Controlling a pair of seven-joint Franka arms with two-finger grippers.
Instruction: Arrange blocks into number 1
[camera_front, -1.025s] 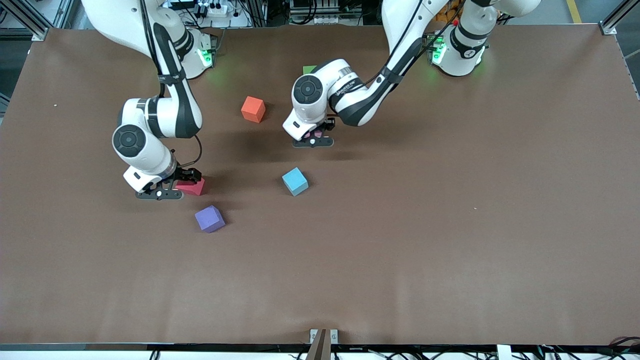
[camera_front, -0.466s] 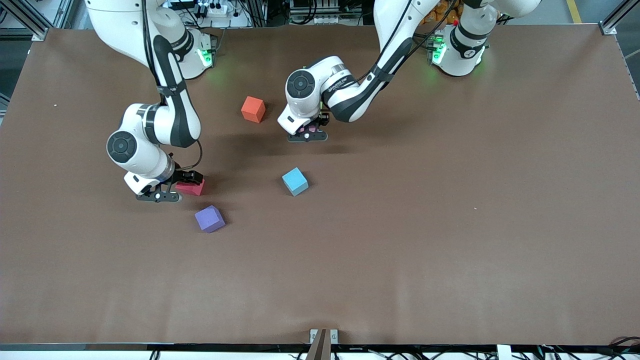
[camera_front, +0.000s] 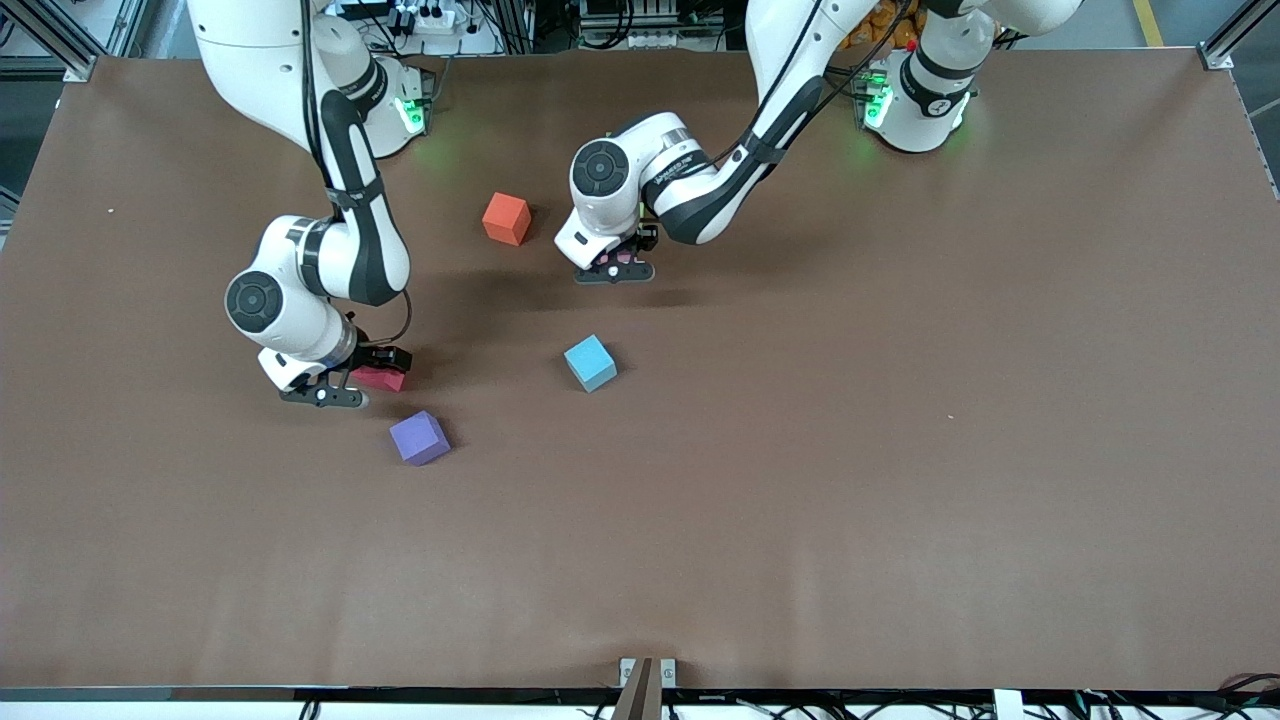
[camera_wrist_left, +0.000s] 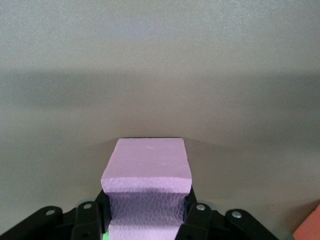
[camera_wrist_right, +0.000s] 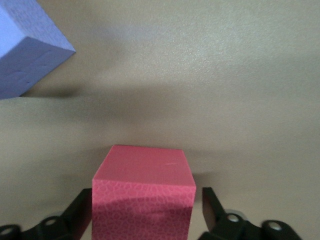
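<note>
A robotics lab: two white arms (camera_front: 330, 230) bolted at the top edge of a brown-covered tabletop (camera_front: 800, 480), with aluminium frame struts (camera_front: 60, 40) at the upper corners, a power strip (camera_front: 420, 18) and loose cables (camera_front: 780, 708) along the edges.

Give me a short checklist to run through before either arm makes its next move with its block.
1. Left gripper pinching the pink block: ok.
2. Right gripper closed on the red block: not ok, gaps show beside the fingers.
3. Purple block apart from red block: ok.
4. Orange block apart from left gripper: ok.
5. Blue block untouched: ok.
6. Green blocks located: cannot tell.
</note>
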